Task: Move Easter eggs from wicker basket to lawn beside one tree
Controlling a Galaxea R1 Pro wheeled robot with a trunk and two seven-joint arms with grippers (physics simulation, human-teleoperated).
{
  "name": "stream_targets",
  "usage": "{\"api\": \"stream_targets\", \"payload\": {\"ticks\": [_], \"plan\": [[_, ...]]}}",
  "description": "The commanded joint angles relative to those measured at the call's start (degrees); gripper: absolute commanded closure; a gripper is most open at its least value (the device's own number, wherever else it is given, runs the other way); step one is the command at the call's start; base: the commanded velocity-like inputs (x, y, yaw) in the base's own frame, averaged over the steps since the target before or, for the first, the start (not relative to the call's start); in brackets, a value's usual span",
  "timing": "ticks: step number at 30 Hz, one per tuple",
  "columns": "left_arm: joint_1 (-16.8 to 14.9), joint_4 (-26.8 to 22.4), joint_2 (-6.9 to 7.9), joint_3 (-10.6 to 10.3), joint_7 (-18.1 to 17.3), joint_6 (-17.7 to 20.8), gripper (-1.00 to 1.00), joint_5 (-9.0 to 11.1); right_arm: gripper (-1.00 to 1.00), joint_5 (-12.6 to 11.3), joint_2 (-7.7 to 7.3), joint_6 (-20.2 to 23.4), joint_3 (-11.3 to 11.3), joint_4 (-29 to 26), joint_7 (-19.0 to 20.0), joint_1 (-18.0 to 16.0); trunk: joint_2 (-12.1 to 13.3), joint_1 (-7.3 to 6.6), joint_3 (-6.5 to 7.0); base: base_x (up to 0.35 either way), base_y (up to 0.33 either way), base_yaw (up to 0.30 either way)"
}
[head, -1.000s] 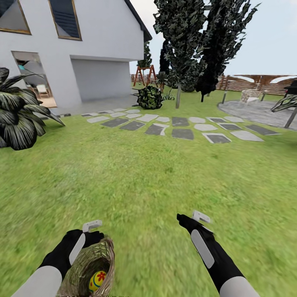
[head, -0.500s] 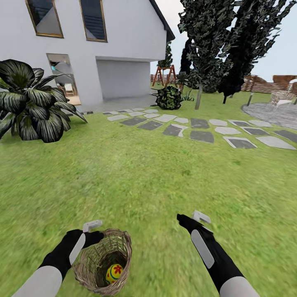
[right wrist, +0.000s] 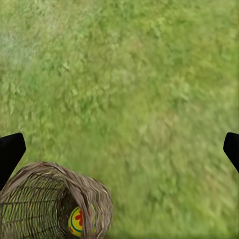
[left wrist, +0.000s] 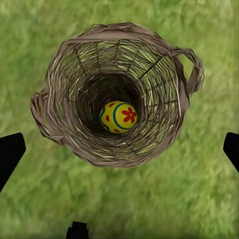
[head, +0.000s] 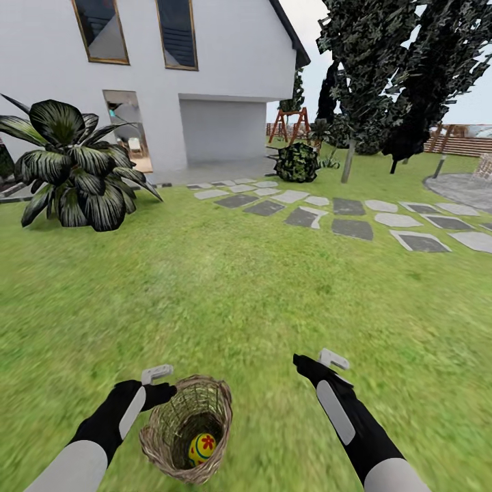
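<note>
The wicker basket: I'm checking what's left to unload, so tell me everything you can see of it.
The wicker basket is round and deep, open-woven from tan-brown strands with two small loop handles at its rim. It stands on the lawn, mouth up, just beside the left pincer. One yellow Easter egg with a red flower and blue bands is visible at the bottom.

Head camera high, facing forward-down across the lawn (head: 225, 294); both wrist cameras near, downward, sharing the wicker basket (left wrist: 114, 94).

Colours on the lawn

Tan-brown open-weave wicker basket (left wrist: 117, 94) holds a yellow egg (left wrist: 118, 117) with a red flower and blue bands; around the basket, mottled green lawn (head: 246, 287). Beyond it: grey stepping stones (head: 352, 227), a white house (head: 225, 55), and a dark green-and-pale striped plant (head: 75, 171).
</note>
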Motion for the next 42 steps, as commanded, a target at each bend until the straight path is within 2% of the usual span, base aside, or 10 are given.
{"api": "stream_targets", "payload": {"ticks": [1,15,31,42], "plan": [[0.0,-0.1,-0.02,0.0,0.3,0.3,-1.0,0.6,-1.0,-0.4,-0.02,0.1,0.1,-0.1,-0.5,0.0,-0.1,0.03,-0.11,0.046,0.0,0.005],[0.0,-0.1,-0.1,0.0,0.3,0.3,-1.0,0.6,-1.0,-0.4,0.03,0.1,0.1,-0.1,-0.5,0.0,-0.1,0.03,-0.11,0.114,-0.047,0.001],[0.0,-0.1,-0.06,0.0,0.3,0.3,-1.0,0.6,-1.0,-0.4,0.03,0.1,0.1,-0.1,-0.4,0.0,-0.1,0.03,-0.11,0.274,-0.008,0.0],[0.0,-0.1,-0.05,0.1,0.3,0.3,-1.0,0.6,-1.0,-0.4,0.04,0.1,0.1,-0.1,-0.4,0.0,-0.1,0.03,-0.11,0.14,0.0,0.0]]}}
